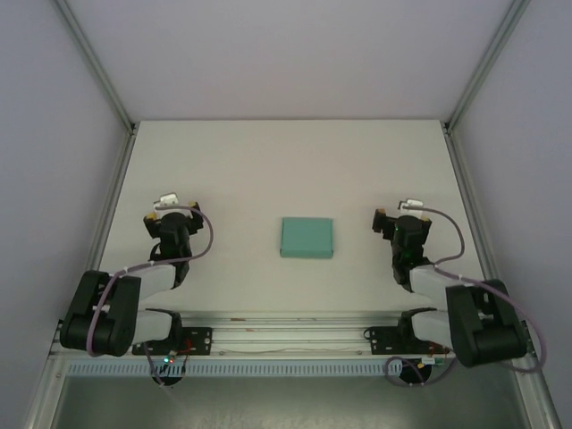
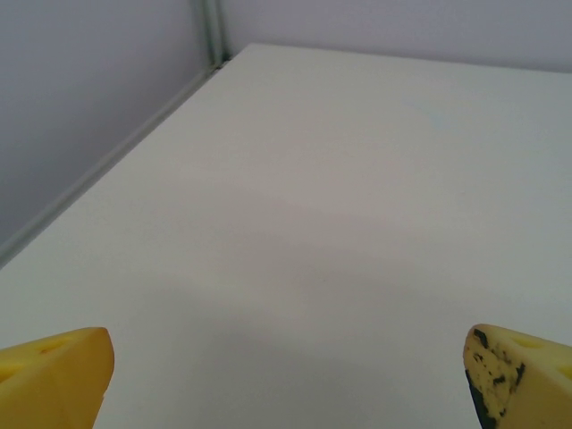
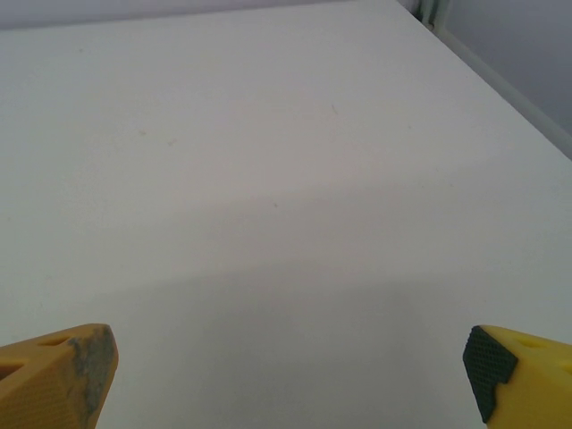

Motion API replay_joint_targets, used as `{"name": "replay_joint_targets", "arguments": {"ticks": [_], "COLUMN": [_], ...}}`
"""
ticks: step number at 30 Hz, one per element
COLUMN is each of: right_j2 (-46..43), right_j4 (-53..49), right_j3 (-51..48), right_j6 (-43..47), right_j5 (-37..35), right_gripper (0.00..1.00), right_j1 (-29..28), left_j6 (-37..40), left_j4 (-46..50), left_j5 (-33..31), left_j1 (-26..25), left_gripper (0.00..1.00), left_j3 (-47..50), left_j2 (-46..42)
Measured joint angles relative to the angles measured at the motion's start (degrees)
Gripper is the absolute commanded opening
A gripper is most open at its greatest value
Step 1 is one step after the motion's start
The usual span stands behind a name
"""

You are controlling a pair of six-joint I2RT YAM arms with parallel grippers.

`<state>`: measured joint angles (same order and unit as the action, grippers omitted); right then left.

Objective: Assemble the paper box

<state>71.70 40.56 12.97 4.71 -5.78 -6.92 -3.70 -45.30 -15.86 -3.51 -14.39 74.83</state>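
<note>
The paper box (image 1: 307, 238) lies flat on the white worktop (image 1: 268, 152), a small closed teal-green rectangle near the middle of the surface, with its long sides running from 9 to 3 o'clock in the top view. The left arm (image 1: 107, 308) comes up from its base at about 7 o'clock of the box and ends out at its 9 o'clock, well apart from the card. The right arm (image 1: 483, 317) mirrors it, with its base at about 5 o'clock and its wrist at 3 o'clock, equally well apart. A pale purple cable (image 1: 207, 234) loops along each arm. The left jaws are spread wide and carry nothing. In the left wrist view the two yellow fingertips (image 2: 54, 380) sit in the corners at 7 and 5 o'clock with bare worktop between them (the one at 5 o'clock has a scuffed black face), and a metal post (image 2: 213, 31) stands in the far corner at 11 o'clock. The right jaws are spread just as wide and are likewise empty. Their yellow fingertips (image 3: 523, 375) show at 7 and 5 o'clock in the right wrist view, one with a worn grey face and the other with a dark cross-hatched pad, over plain white surface.
</note>
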Motion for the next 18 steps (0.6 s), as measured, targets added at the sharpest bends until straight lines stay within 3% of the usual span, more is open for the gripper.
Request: {"name": "replay_joint_targets", "arguments": {"ticks": [4, 7, 18], "right_j2": [10.38, 14.75, 14.75], "right_j4": [8.57, 6.75, 7.02], "right_j3": [1.81, 5.77, 9.11], "right_j6": [-1.03, -2.36, -5.42], "right_j5": [4.42, 6.56, 7.17], "right_gripper": [1.00, 1.00, 1.00], "right_j1": [4.20, 6.80, 8.48], "left_j6": [0.81, 0.76, 0.79], "left_j4": [-13.46, -12.79, -12.79], "left_j5": [4.44, 6.38, 8.41], "left_j1": [3.63, 4.81, 4.74], "left_gripper": [1.00, 1.00, 1.00], "left_j3": [-0.11, -0.22, -2.67], "left_j2": [11.39, 12.44, 12.20]}}
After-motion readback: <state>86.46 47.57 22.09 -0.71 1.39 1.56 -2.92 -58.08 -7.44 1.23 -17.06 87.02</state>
